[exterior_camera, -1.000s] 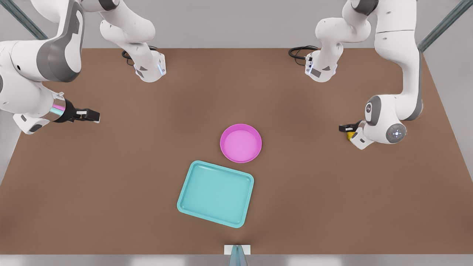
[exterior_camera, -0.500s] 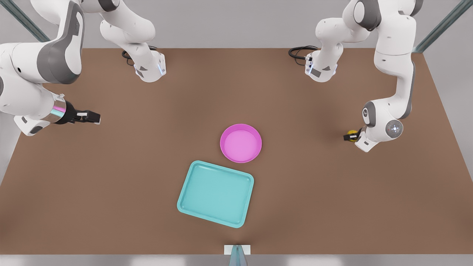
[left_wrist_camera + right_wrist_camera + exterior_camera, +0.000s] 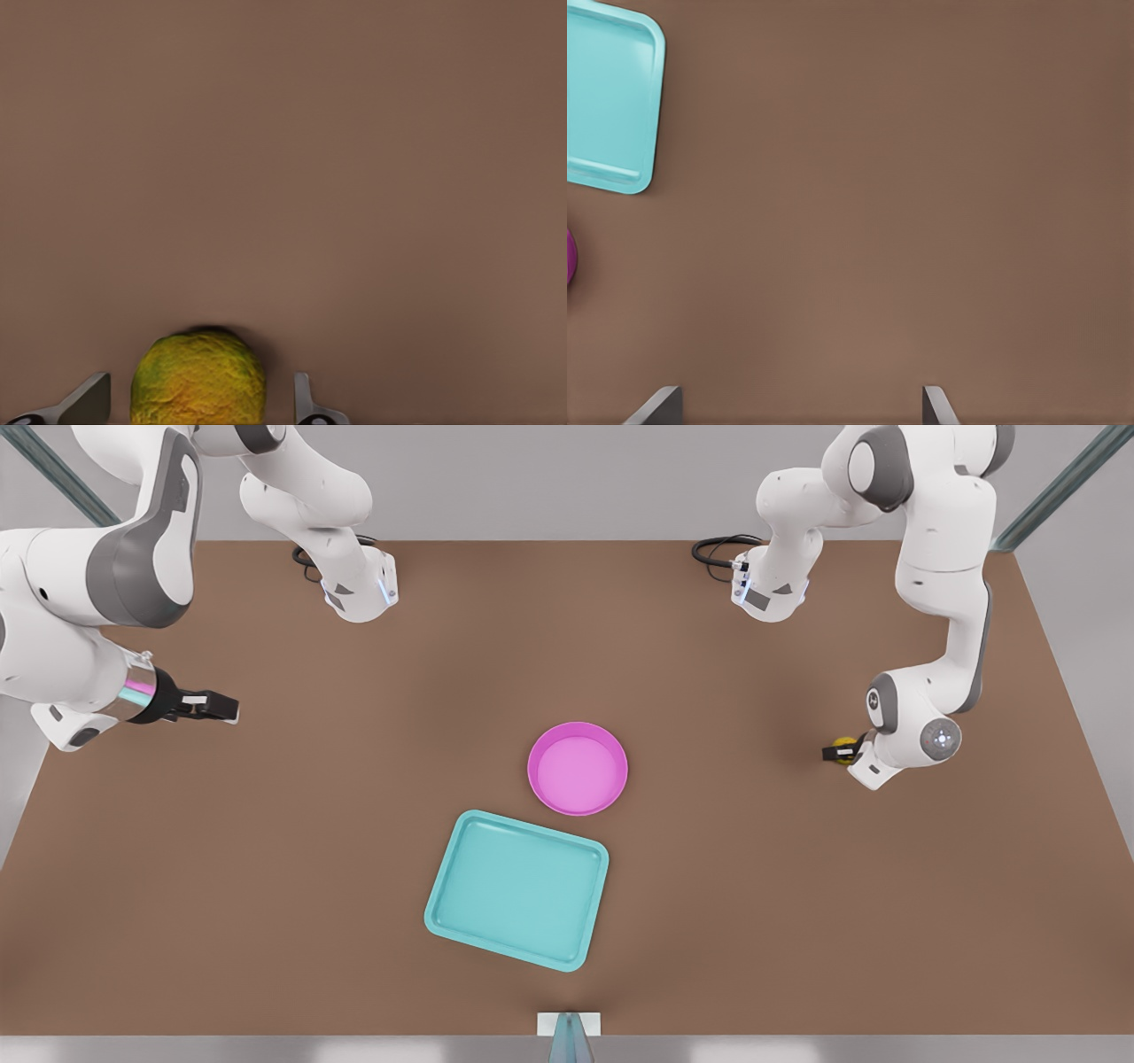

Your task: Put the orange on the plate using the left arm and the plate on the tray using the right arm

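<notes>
The small yellow-orange orange (image 3: 847, 742) (image 3: 198, 379) rests on the brown table at the front view's right. My left gripper (image 3: 837, 752) (image 3: 202, 390) is low over it and open, one finger on each side with a small gap to the skin. The pink plate (image 3: 578, 769) (image 3: 570, 255) lies mid-table with nothing on it. It almost touches the far right corner of the teal tray (image 3: 518, 887) (image 3: 607, 97), which is nearer the front edge. My right gripper (image 3: 221, 707) (image 3: 799, 398) hovers open at the front view's left, far from both.
Both arm bases (image 3: 359, 593) (image 3: 769, 593) stand at the table's back edge, with black cables (image 3: 718, 549) beside the one on the front view's right. A small white mount (image 3: 569, 1026) sits at the middle of the front edge. Bare brown table lies between the orange and the plate.
My left arm has come down and my left gripper now brackets the orange. The right arm has barely shifted. Plate and tray have not moved.
</notes>
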Robot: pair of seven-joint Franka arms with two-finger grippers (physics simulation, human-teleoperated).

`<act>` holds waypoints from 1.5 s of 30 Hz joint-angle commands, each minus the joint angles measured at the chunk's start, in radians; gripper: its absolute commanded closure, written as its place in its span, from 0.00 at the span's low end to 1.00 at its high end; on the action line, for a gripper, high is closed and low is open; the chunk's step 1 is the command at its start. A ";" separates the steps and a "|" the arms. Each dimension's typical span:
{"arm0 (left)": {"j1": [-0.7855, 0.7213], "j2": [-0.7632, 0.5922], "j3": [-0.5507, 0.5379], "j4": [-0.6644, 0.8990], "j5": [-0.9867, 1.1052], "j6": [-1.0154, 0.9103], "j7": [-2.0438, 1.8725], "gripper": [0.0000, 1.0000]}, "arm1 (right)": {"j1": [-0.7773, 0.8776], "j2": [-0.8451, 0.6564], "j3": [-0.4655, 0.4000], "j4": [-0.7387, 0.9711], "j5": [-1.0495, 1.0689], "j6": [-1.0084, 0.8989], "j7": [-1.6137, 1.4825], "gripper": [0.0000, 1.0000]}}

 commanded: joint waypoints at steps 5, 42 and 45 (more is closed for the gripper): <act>0.001 0.013 0.000 0.000 0.002 0.011 0.031 0.00 | 0.000 0.010 0.000 0.000 0.005 0.000 0.000 0.00; -0.774 0.150 0.060 0.847 -0.244 -0.934 -0.508 0.00 | -0.001 0.030 0.000 0.022 0.006 0.000 0.001 0.00; -0.775 -0.031 0.502 0.930 -0.228 -1.181 -0.181 0.00 | 0.150 0.167 0.015 0.007 0.012 0.015 0.065 0.00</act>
